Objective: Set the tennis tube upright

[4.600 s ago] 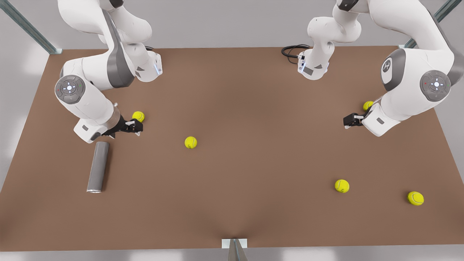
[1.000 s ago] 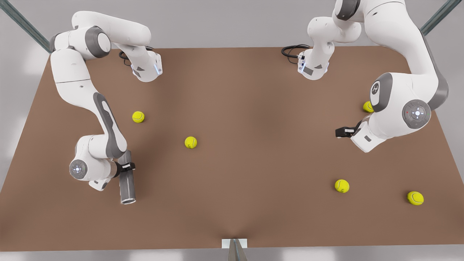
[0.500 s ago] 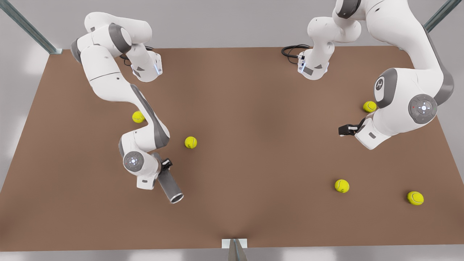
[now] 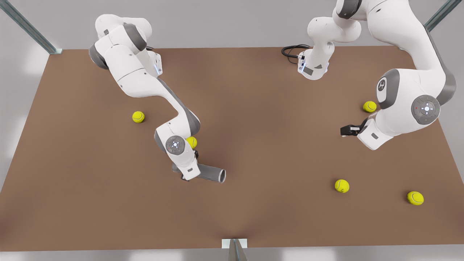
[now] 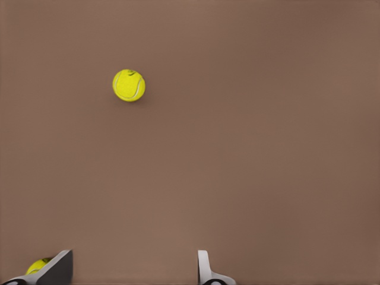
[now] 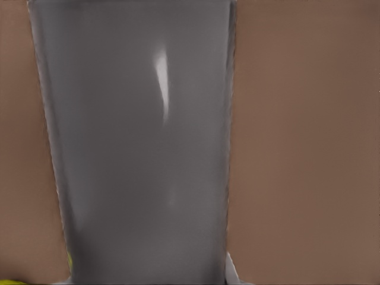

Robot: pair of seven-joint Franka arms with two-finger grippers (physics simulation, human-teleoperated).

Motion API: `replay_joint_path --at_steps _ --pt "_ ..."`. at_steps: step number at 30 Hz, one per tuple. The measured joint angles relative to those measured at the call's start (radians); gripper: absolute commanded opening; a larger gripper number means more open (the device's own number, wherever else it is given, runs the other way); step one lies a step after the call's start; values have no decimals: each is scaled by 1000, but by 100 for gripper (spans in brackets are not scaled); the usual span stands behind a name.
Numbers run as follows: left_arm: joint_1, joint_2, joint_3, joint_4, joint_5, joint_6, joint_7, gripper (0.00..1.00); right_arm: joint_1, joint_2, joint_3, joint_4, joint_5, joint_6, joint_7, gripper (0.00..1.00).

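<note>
Left of centre on the bench, the right gripper has its fingers clenched on the tennis tube, long axis sideways, rim end pointing right. Far right, the left gripper waits, fingers released.

The right arm reaches from the front view's left, and its end effector grips the tennis tube. The tube lies roughly level with its silvery rim toward the front view's right. A tennis ball sits partly hidden behind that arm's wrist. The left end effector hangs over the brown tabletop, near another ball. Three more balls lie well apart.
</note>
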Motion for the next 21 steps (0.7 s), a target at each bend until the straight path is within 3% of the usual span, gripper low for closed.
replay_joint_path --at_steps 5,12,18,21 --pt "3 1 -1 -3 0 0 -2 100 79 60 -6 102 -106 -3 -35 81" --pt "2 7 -1 -5 0 1 -2 100 137 174 -6 246 -107 2 -79 81" --pt "4 20 -1 -5 1 6 -2 100 163 187 -6 287 -107 2 -169 81" --pt "7 27 -1 -6 1 8 -1 100 203 226 -6 344 -104 1 -154 89"
